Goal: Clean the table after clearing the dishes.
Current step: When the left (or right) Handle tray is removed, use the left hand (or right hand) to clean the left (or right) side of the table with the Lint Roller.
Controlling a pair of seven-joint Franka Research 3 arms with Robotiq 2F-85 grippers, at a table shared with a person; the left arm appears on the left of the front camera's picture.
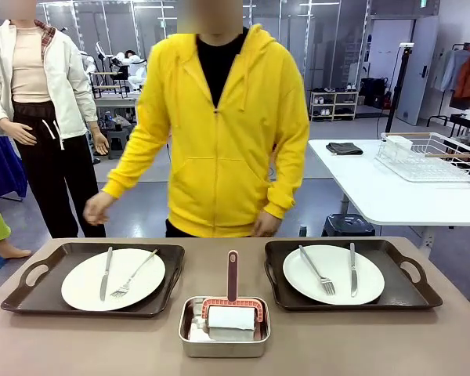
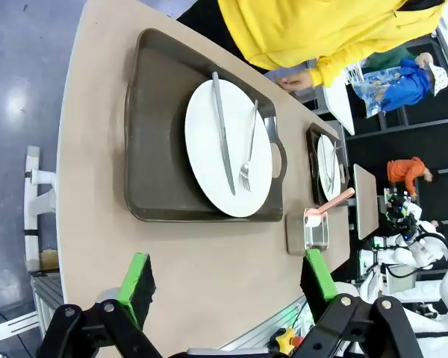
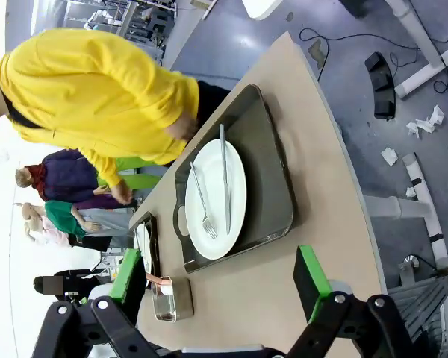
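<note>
Taupe table [image 1: 423,345] spans the front view, with a person in a yellow hoodie [image 1: 219,133] standing at its far side, both hands hanging just beyond the far edge. At the left a dark tray [image 1: 31,294] bears the left plate [image 1: 82,283], with a knife [image 1: 106,274] and a fork [image 1: 133,274] on it. At the right a second tray [image 1: 411,294] bears the right plate [image 1: 337,270], with its own fork [image 1: 317,271] and knife [image 1: 352,269]. Between the trays, at the near edge, a steel pan [image 1: 223,346] holds a white roller [image 1: 232,317] with a reddish handle pointing far. A white table [image 1: 376,192] with a wire rack [image 1: 431,157] stands far right.

From the left wrist, the left gripper [image 2: 225,270] hangs over the table's near edge, green pads spread wide and holding nothing. The left plate lies on its tray beyond the pads, the pan off to one side.

From the right wrist, the right gripper [image 3: 218,270] likewise stands fully spread and empty above the near edge, the right plate on its tray beyond.
</note>
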